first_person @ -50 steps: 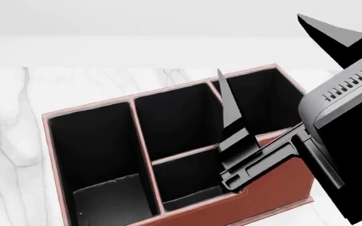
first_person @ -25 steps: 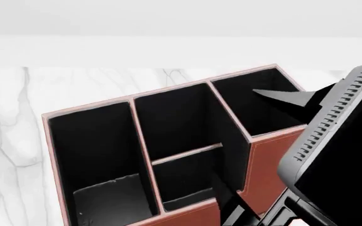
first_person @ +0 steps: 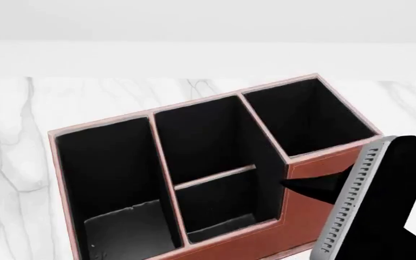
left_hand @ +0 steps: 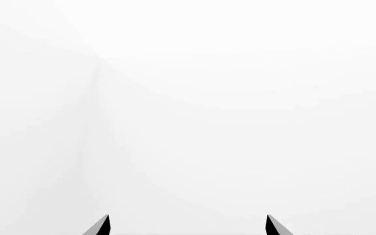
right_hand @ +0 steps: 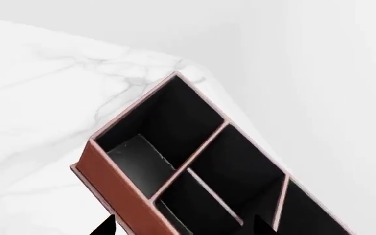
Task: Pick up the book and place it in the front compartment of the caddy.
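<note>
The reddish-brown caddy (first_person: 316, 179) stands on the marble table, its black-lined cells open to the head view. The front compartment (first_person: 201, 135) is the middle cell in front of the low thin partition (first_person: 215, 176); I see nothing in it. In the right wrist view the caddy (right_hand: 116, 181) lies just below my right gripper (right_hand: 184, 227), which is open with nothing between its fingers; the front compartment (right_hand: 240, 166) is in view there too. The right arm's housing (first_person: 381, 206) covers the caddy's near right corner. My left gripper (left_hand: 188, 226) is open and faces a blank white wall. The book is hidden.
The white marble table (first_person: 20, 162) runs left of and behind the caddy to a white wall. The long narrow cell (first_person: 114, 179) sits at the caddy's left. Another cell (first_person: 219, 208) lies behind the partition, and a squarish cell (first_person: 309, 116) is at the right.
My right arm has drawn back from over the caddy's middle cells, down to the lower right of the head view. The caddy has not moved.
</note>
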Tool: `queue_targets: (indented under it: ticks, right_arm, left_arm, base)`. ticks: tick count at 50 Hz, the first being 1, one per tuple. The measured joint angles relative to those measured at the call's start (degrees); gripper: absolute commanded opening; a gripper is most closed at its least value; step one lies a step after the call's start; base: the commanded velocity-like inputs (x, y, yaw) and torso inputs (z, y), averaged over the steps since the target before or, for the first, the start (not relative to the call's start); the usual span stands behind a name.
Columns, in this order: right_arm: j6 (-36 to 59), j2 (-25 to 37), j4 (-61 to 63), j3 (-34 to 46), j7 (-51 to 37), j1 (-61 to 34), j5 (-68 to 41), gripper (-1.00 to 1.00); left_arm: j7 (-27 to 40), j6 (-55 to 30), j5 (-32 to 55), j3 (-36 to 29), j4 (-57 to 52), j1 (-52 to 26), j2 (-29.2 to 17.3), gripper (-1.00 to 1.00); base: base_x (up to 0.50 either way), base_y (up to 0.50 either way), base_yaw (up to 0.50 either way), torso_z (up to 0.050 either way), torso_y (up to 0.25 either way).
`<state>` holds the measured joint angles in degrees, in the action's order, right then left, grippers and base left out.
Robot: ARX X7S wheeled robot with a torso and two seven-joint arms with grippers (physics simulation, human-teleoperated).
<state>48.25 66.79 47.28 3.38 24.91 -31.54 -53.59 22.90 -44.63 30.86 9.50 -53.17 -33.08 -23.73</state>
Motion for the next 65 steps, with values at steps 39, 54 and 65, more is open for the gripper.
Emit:
queue_targets:
  ticks: [39, 54, 65]
  right_arm:
    - [6.41, -0.94, -2.50, 18.05, 10.24, -8.24, 12.34, 1.00]
    - [8.36, -3.36, -3.18, 24.59, 13.56, -12.91, 16.61, 1.00]
    - [9.48, -5.31, -3.24, 29.11, 16.26, -16.84, 19.48, 1.00]
  left_arm:
    - [1.82, 1.01, 1.27, -1.24, 0.32, 0.26, -1.59, 1.00]
    - [2.43, 1.37, 1.57, -1.87, 0.53, 0.13, -2.16, 1.00]
    - [2.87, 1.52, 1.90, -2.30, 0.54, 0.07, -2.55, 1.00]
  base:
    - [0.00, 0.00, 0.00, 0.000, 0.000]
    - [0.00, 0.00, 0.00, 0.000, 0.000]
    - [0.00, 0.00, 0.00, 0.000, 0.000]
